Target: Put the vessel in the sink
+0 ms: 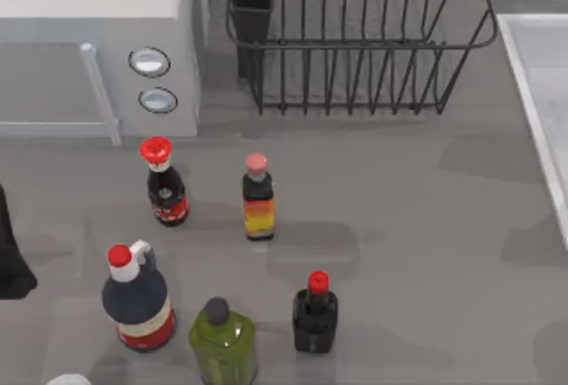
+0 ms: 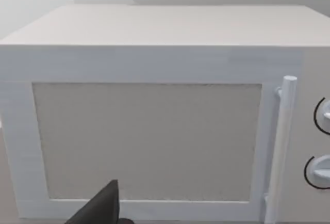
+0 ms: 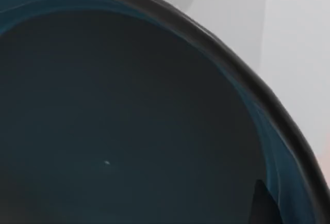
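The right wrist view looks closely into the blue bowl [image 3: 129, 121]; a dark finger tip [image 3: 264, 206] pokes up inside its wall, seemingly gripping the rim, though I cannot tell the grip for certain. The sink [image 1: 540, 92] sits at the bench's right edge. The left arm [image 1: 11, 252] rests at the bench's left edge, its gripper's opening unclear, facing the white microwave [image 2: 154, 105] in the far left corner. A black dish rack [image 1: 355, 39] stands along the far edge; five bottles cluster near the front left.
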Controlling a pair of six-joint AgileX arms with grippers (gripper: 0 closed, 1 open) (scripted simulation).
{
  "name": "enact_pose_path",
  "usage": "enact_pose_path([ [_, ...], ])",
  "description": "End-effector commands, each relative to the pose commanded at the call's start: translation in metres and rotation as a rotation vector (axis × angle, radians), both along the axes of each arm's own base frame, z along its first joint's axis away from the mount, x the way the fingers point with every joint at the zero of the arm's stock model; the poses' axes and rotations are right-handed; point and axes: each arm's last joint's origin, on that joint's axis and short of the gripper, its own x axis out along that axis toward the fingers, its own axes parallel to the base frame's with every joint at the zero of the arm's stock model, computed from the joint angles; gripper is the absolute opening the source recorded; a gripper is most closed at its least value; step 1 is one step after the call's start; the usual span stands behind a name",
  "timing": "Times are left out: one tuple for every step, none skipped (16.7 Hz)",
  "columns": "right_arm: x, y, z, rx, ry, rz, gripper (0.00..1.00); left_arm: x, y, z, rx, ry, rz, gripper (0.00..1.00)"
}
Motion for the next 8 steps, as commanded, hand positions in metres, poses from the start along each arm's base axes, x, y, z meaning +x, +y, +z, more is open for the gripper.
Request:
enact_pose_path([
  [0.000, -0.001, -0.013, -0.002, -0.003, 0.000, 0.00, 0.000, 0.000, 0.000, 0.000, 0.000, 0.000, 1.00],
  [0.000, 0.000, -0.026, -0.005, -0.007, 0.000, 0.00, 0.000, 0.000, 0.000, 0.000, 0.000, 0.000, 1.00],
  [-0.001, 0.001, -0.039, -0.008, -0.012, 0.000, 0.00, 0.000, 0.000, 0.000, 0.000, 0.000, 0.000, 1.00],
  [-0.003, 0.002, -0.050, -0.011, -0.016, 0.001, 0.00, 0.000, 0.000, 0.000, 0.000, 0.000, 0.000, 1.00],
  [-0.005, 0.004, -0.060, -0.013, -0.019, 0.002, 0.00, 0.000, 0.000, 0.000, 0.000, 0.000, 0.000, 1.00],
  [-0.008, 0.006, -0.069, -0.013, -0.019, 0.002, 0.00, 0.000, 0.000, 0.000, 0.000, 0.000, 0.000, 1.00],
  [-0.010, 0.007, -0.077, -0.011, -0.016, 0.002, 0.00, 0.000, 0.000, 0.000, 0.000, 0.000, 0.000, 1.00],
  [-0.012, 0.009, -0.083, -0.009, -0.014, 0.002, 0.00, 0.000, 0.000, 0.000, 0.000, 0.000, 0.000, 1.00],
])
